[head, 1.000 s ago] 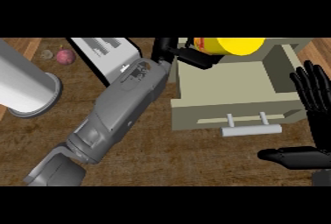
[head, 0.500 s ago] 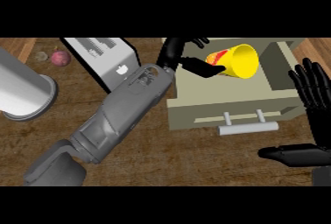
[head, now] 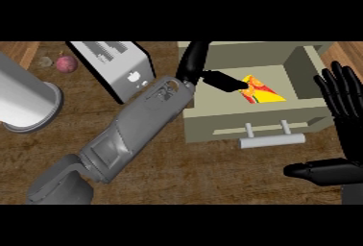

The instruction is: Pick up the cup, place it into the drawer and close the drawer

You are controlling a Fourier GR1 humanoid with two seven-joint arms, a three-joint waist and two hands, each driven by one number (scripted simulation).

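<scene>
We see the left hand [head: 202, 67] over the open drawer [head: 305, 60], grey forearm coming in diagonally from the lower left. Its black fingers are only partly visible: one runs up toward the drawer's back wall, the thumb points right toward the cup [head: 261, 91]. The thumb tip sits at the cup's left edge; we cannot tell whether it touches or whether the hand grips anything, so we leave its fingers at cannot tell.

The cup is inside the drawer, right half, lying tilted, yellow with red-orange markings, and its right end is near the drawer's front wall. The drawer is pulled out, beige, and its front panel carries a pale bar handle [head: 273, 140] facing the lower edge of the view.

We see the right hand [head: 344, 120] at the right edge, just beside the drawer's right wall, fingers straight and up, thumb out to the left below it, holding nothing, resting.

On the wooden counter [head: 177, 173]: a toaster [head: 117, 65] left of the drawer, a grey metal cylinder [head: 25, 103] at the far left, and a small reddish round item [head: 66, 63] near the top left with a paler small one beside it.
</scene>
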